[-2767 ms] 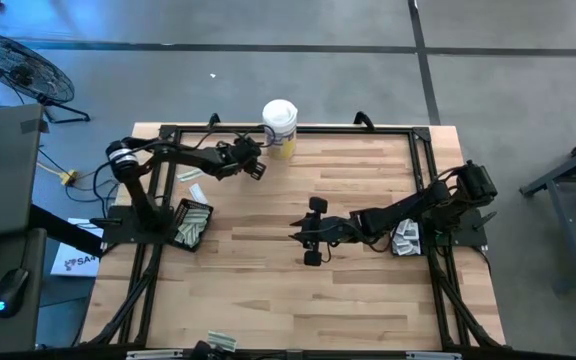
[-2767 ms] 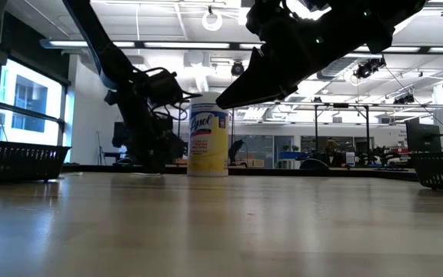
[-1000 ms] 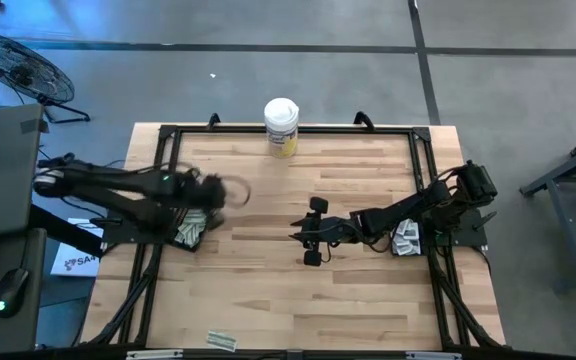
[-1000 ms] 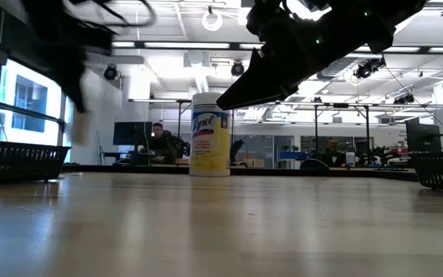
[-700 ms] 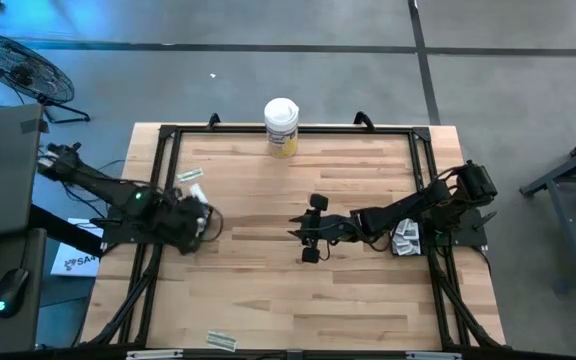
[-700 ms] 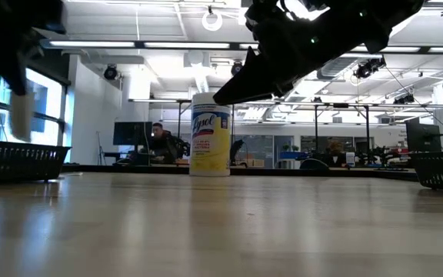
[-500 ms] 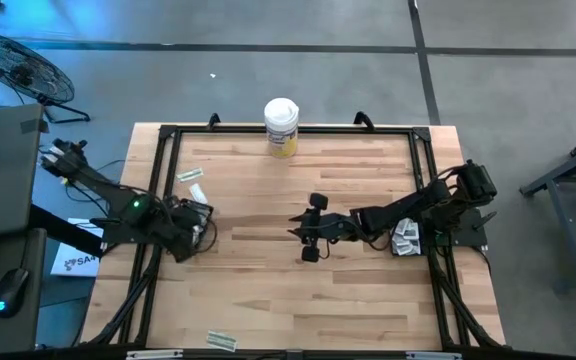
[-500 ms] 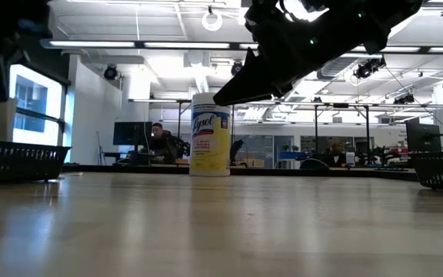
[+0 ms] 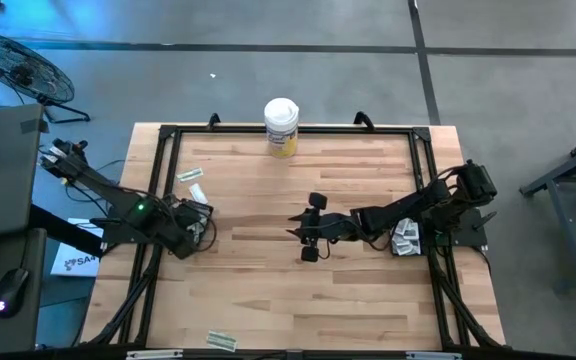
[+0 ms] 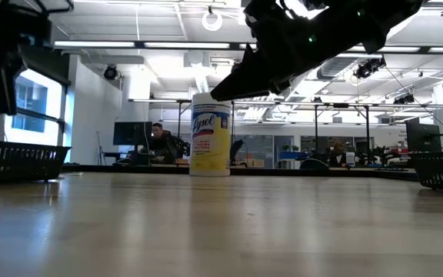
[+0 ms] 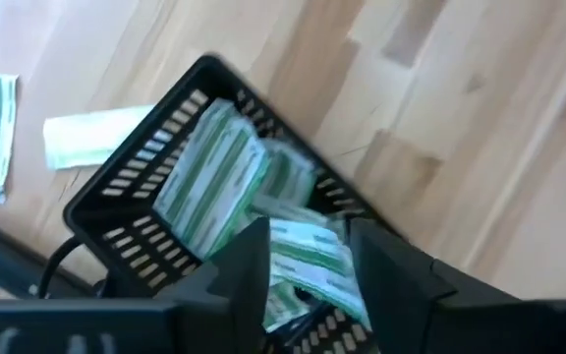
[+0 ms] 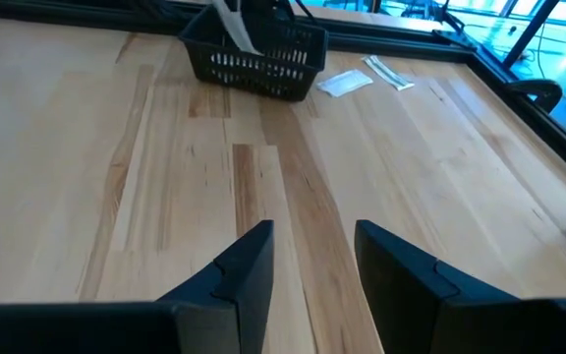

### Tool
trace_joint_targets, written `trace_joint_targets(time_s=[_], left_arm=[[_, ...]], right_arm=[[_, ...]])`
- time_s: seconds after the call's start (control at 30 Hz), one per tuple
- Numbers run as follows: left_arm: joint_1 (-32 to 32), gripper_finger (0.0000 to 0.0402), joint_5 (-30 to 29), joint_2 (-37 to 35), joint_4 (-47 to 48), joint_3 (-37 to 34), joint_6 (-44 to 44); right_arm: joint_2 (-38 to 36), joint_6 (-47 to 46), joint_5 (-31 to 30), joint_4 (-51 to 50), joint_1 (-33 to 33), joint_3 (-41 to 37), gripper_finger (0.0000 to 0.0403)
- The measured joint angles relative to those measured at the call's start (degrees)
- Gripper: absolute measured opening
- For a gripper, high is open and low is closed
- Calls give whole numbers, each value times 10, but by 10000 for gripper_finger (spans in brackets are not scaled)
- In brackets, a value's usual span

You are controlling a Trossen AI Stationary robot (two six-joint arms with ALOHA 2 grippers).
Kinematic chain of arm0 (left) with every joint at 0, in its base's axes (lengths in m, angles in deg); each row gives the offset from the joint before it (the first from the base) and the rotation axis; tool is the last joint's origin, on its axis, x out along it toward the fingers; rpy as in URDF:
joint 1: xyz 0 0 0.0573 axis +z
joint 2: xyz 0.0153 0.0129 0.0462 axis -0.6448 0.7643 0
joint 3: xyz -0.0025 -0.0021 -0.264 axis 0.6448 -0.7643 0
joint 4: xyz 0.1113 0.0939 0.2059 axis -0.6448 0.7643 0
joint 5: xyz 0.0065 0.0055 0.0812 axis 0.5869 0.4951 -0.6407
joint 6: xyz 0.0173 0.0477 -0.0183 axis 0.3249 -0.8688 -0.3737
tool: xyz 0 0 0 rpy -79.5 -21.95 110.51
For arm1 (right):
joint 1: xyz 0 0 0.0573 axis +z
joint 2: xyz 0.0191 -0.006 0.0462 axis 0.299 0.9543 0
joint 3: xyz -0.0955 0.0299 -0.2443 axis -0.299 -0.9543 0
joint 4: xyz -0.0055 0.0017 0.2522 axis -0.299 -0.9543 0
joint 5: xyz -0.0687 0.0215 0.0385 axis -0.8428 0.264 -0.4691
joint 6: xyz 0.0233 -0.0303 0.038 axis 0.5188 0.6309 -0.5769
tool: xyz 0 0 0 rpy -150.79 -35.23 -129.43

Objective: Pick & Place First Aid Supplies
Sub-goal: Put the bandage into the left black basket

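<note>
My left gripper (image 9: 192,228) (image 11: 308,232) hangs open, pointing steeply down, over the black basket (image 11: 136,177) at the table's left edge. The basket holds several green-white packets (image 11: 214,177), and one packet (image 11: 308,261) shows in the gap between the fingers, lying with the others. A pale strip (image 12: 229,25) slants into the basket (image 12: 254,59) in the right wrist view. Two loose packets (image 9: 190,176) (image 9: 198,192) lie flat on the table beyond the basket. My right gripper (image 9: 296,230) (image 12: 312,241) waits open above the table's middle, pointing left.
A white-lidded yellow canister (image 9: 281,125) stands at the far edge. A second black basket (image 9: 405,237) with packets sits under the right arm. One packet (image 9: 220,341) lies at the near edge. Bare wood stretches between the two arms.
My left gripper has swung from over the table toward the left edge and up, and is still moving over the basket. A pale packet hung below it in the low view half a second ago; it no longer hangs there.
</note>
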Motion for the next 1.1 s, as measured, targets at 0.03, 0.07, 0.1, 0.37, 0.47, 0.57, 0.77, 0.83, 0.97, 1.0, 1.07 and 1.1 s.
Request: trace_joint_targets(time_s=[0.03,0.07,0.1,0.37,0.47,0.57,0.77,0.83,0.97,1.0,1.07,1.1], left_arm=[[0,144,1,0,0,8,-2],[0,149,2,0,0,16,-2],[0,152,2,0,0,24,-2],[3,156,-53,0,7,43,-15],[41,156,-101,0,12,44,6],[111,156,-125,0,23,43,19],[308,156,-151,0,-8,38,-6],[372,156,-150,0,-44,23,-32],[479,156,-141,2,-150,-23,-46],[499,156,-142,6,-185,-39,-47],[530,156,-141,16,-256,-69,-59],[541,156,-141,23,-293,-85,-70]], right_arm=[[0,0,0,3,0,0,138],[0,0,1,5,0,0,138],[0,0,2,6,0,0,138],[0,1,2,6,0,0,138],[0,5,2,5,0,0,138],[0,6,2,10,0,0,138],[0,8,4,23,0,0,138],[0,9,4,23,0,0,138],[0,25,4,23,0,0,138],[0,31,4,23,-1,0,138],[0,38,4,23,-4,0,138],[0,38,5,24,-8,0,138]])
